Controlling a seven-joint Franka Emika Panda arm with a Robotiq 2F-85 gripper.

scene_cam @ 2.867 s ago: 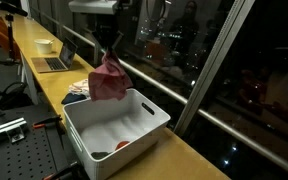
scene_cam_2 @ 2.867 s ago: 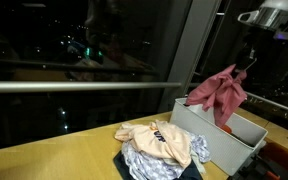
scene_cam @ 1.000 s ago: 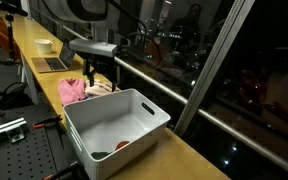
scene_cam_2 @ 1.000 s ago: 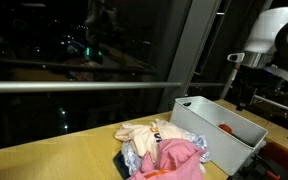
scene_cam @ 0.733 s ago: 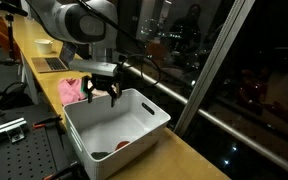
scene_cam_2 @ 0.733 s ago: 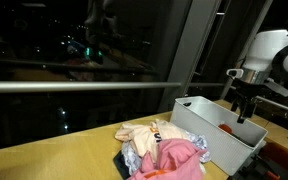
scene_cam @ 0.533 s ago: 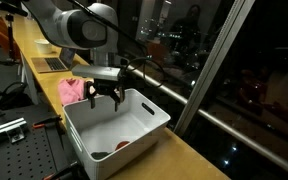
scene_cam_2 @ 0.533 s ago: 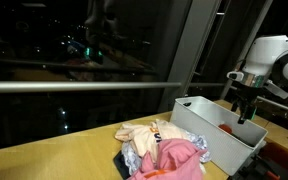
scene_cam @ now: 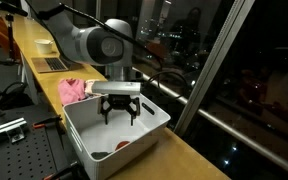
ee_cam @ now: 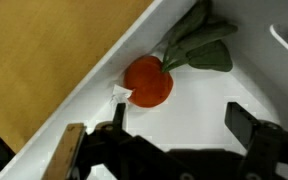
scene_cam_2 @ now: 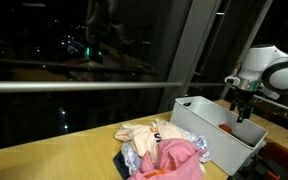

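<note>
The bin (ee_cam: 84, 95) reads to me as smooth white plastic with a faint sheen. The red toy vegetable (ee_cam: 147, 82) in it looks soft and matt, like stuffed cloth, and its leaves (ee_cam: 199, 45) look like green felt. I see a matt wood-look tabletop (ee_cam: 39, 45), a fleecy pink cloth (scene_cam: 73, 90) and the gripper (ee_cam: 179, 128) — matt black.

Pink crumpled cloth (scene_cam_2: 174, 160) — in the grip secs ago — now lies on the clothes pile (scene_cam_2: 149, 138). Black gripper (scene_cam: 118, 109), empty w/ jaws apart, has dropped into the white plastic bin (scene_cam: 84, 150).

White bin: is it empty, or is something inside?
Not empty: the white bin holds a red-orange ball with green leaves in a corner.
</note>
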